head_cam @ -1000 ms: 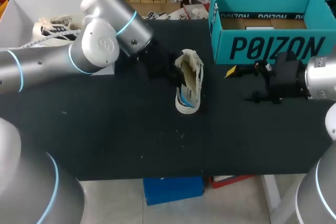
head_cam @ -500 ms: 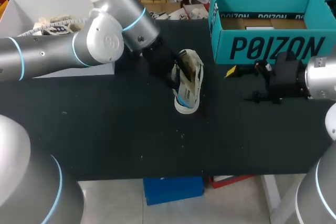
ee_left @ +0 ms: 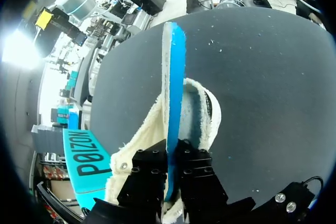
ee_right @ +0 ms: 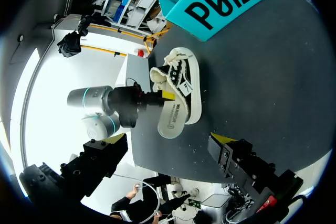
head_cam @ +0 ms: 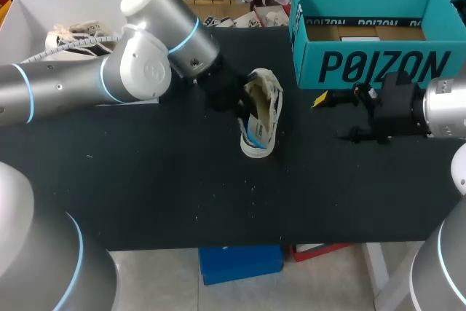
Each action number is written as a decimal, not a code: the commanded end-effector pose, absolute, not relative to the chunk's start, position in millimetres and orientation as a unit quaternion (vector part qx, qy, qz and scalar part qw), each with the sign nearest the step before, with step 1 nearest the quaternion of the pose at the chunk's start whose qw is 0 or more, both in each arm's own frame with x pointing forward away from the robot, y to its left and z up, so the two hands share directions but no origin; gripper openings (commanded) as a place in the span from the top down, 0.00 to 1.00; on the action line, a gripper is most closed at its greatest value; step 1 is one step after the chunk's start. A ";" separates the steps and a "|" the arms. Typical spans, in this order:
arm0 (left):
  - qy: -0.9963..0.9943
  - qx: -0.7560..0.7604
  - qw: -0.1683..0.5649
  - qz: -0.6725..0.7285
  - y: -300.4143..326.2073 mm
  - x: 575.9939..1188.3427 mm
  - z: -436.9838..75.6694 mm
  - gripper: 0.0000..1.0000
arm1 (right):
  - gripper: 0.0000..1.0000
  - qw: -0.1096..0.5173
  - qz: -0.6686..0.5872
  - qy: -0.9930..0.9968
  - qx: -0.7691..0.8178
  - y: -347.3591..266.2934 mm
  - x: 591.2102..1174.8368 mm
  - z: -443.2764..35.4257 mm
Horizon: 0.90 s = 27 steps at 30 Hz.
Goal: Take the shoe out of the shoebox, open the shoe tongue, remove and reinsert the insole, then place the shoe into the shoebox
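A cream shoe (head_cam: 262, 111) sits upright in the middle of the black table (head_cam: 145, 187). From its opening a blue insole (ee_left: 174, 72) pokes out ahead of my left gripper (ee_left: 173, 153), which is shut on the insole's edge. In the head view my left gripper (head_cam: 239, 103) sits at the shoe's opening, and the blue insole (head_cam: 253, 133) shows inside. The teal shoebox (head_cam: 368, 67) stands at the back right, open. My right gripper (head_cam: 348, 116) hangs open in front of the box with nothing in it. The right wrist view has the shoe (ee_right: 178, 95) ahead of the right gripper (ee_right: 168, 142).
A white bin (head_cam: 29, 12) at the back left holds another shoe (head_cam: 73, 38). My left arm (head_cam: 145, 56) crosses in front of that bin.
My left gripper pushed in at the shoe's opening, then shut on the insole's edge. The shoe stayed almost in place. The right arm has kept still.
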<state>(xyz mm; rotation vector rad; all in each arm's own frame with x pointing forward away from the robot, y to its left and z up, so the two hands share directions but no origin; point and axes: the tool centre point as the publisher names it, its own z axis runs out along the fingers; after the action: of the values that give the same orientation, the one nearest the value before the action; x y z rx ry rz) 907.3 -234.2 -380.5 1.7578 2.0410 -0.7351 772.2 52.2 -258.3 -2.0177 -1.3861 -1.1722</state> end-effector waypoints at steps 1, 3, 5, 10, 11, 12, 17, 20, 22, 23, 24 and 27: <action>0.716 0.621 0.184 -0.261 -233.4 901.5 -374.7 1.00 | 0.00 0.212 -0.421 -0.499 -0.727 53.0 773.2 -258.2; 0.711 0.618 0.191 -0.275 -233.1 896.4 -369.9 1.00 | 0.00 0.212 -0.421 -0.499 -0.727 53.0 773.2 -258.2; 0.706 0.613 0.199 -0.294 -234.0 889.8 -365.4 1.00 | 0.00 0.212 -0.421 -0.499 -0.727 53.0 773.2 -258.2; 0.699 0.610 0.210 -0.309 -235.7 873.3 -354.9 1.00 | 0.00 0.212 -0.421 -0.499 -0.727 53.0 773.2 -258.2; 0.698 0.611 0.210 -0.308 -235.5 869.5 -354.0 1.00 | 0.00 0.212 -0.421 -0.499 -0.727 53.0 773.2 -258.2; 0.698 0.611 0.210 -0.309 -235.3 867.8 -354.0 1.00 | 0.00 0.212 -0.421 -0.499 -0.727 53.0 773.2 -258.2; 0.703 0.604 0.212 -0.308 -233.5 858.8 -355.2 1.00 | 0.00 0.212 -0.421 -0.499 -0.727 53.0 773.2 -258.2; 0.704 0.597 0.223 -0.313 -233.3 855.1 -352.2 1.00 | 0.00 0.212 -0.421 -0.499 -0.727 53.0 773.2 -258.2; 0.705 0.592 0.230 -0.315 -233.0 853.0 -351.6 1.00 | 0.00 0.212 -0.421 -0.499 -0.727 53.0 773.2 -258.2; 0.706 0.590 0.232 -0.316 -232.6 851.9 -351.9 1.00 | 0.00 0.212 -0.421 -0.499 -0.727 53.0 773.2 -258.2; 0.708 0.587 0.235 -0.315 -231.8 851.0 -353.1 1.00 | 0.00 0.212 -0.421 -0.499 -0.727 53.0 773.2 -258.2; 0.713 0.577 0.239 -0.318 -229.8 852.3 -359.5 1.00 | 0.00 0.212 -0.421 -0.499 -0.727 53.0 773.2 -258.2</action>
<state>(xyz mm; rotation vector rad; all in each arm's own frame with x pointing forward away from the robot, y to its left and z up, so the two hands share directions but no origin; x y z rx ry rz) 856.8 -232.2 -353.2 1.6097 1.9626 -0.8764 772.2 52.2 -258.3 -2.0177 -1.3861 -1.1722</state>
